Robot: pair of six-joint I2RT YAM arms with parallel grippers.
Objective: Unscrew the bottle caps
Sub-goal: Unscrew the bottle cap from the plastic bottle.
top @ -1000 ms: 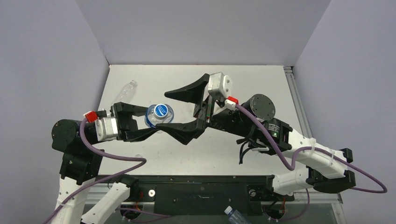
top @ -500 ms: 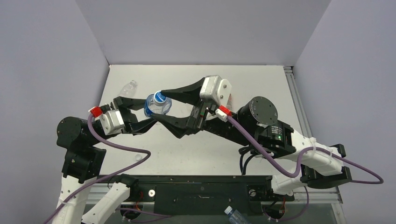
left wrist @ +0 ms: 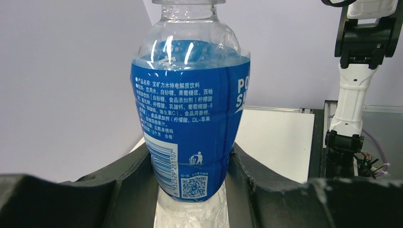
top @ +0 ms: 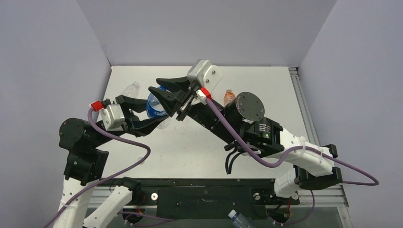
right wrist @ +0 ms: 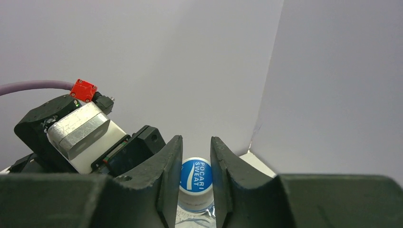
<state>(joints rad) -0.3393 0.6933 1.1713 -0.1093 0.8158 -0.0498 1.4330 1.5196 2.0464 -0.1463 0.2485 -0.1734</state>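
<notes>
My left tool (left wrist: 190, 202) is clamped round the lower body of the blue-labelled clear plastic bottle (left wrist: 190, 118), one dark finger on each side of the label. Whether the bottle's base rests on the white worktop (top: 266, 85) I cannot tell. Above that, my right tool (right wrist: 196, 154) is closed on the blue-topped round plastic cap (right wrist: 196, 175), which sits on the bottle's neck between my two fingers. To do the twist well, I judge the right wrist should turn about the neck's own axis, with no sideways pull. The left grip must stay firm enough that the thin, crushable body does not spin or buckle. Farther off, a small clear plastic bottle (top: 131, 89) and an orange plastic bottle (top: 229, 96) lie well apart from this work.
</notes>
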